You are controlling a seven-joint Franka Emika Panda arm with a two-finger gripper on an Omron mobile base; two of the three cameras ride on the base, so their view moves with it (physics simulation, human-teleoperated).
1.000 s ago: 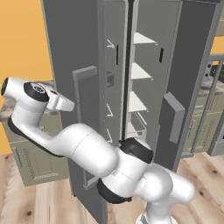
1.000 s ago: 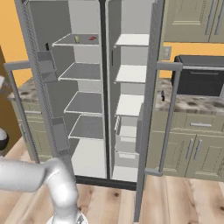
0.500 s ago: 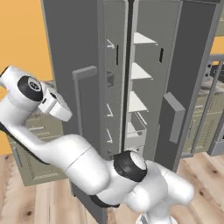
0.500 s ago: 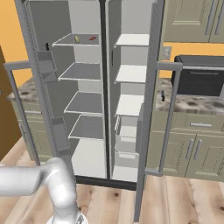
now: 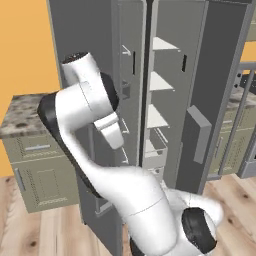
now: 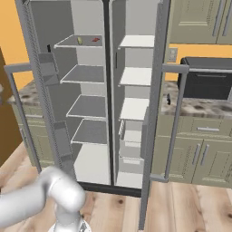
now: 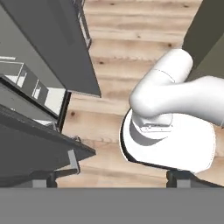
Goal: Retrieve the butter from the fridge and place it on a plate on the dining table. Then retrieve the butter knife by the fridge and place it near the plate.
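- The butter-fetching step is judged to be in hand: the fridge (image 6: 108, 90) stands with both doors swung open.
- The butter (image 6: 79, 41) is seen on the top left shelf, at eleven o'clock in the right base view.
- The arm (image 5: 85, 115) is folded high, the hand turned down toward the floor.
- The gripper (image 7: 111, 178) is spread wide and empty; a reach up to that shelf is called for next.
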